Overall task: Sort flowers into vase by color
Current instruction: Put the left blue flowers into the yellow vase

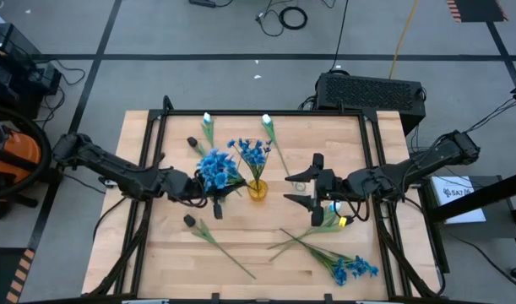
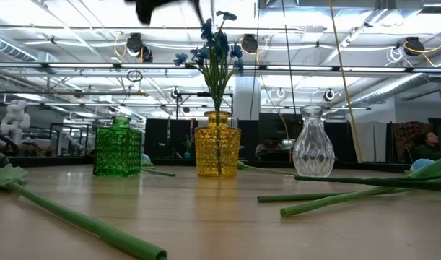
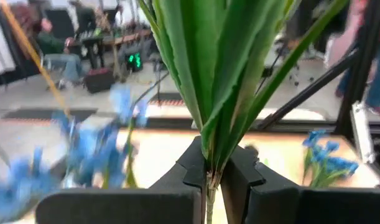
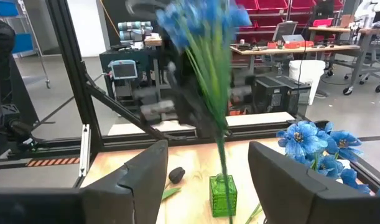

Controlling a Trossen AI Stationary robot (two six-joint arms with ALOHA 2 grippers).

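My left gripper (image 1: pixel 205 192) is shut on a blue flower (image 1: pixel 215 169), which stands upright left of the yellow vase (image 1: pixel 257 188). A second blue flower (image 2: pixel 216 50) stands in that vase. The green vase (image 2: pixel 119 149) is hidden in the high view. The clear vase (image 2: pixel 312 144) stands to the right of the yellow one. My right gripper (image 1: pixel 306 181) is open, level and faces the vases with nothing between its fingers. White tulips (image 1: pixel 207 123) (image 1: pixel 268 124), dark buds (image 1: pixel 192 142) (image 1: pixel 190 220) and a blue flower (image 1: pixel 355 268) lie flat on the table. My left gripper pinches the flower's stem just below its long leaves (image 3: pixel 209 182) between its two fingers. The fingers come level from the table's left and lie across the stem. The flower stands upright, lifted clear of the table. Its stem runs down toward the green vase's mouth (image 4: pixel 222 179); whether it is inside, I cannot tell.
Loose green stems (image 1: pixel 308 236) cross the table's near right part, and one long stem (image 2: pixel 83 224) lies near the low camera. A black frame (image 1: pixel 367 135) edges the wooden table. People and workbenches show in the room beyond.
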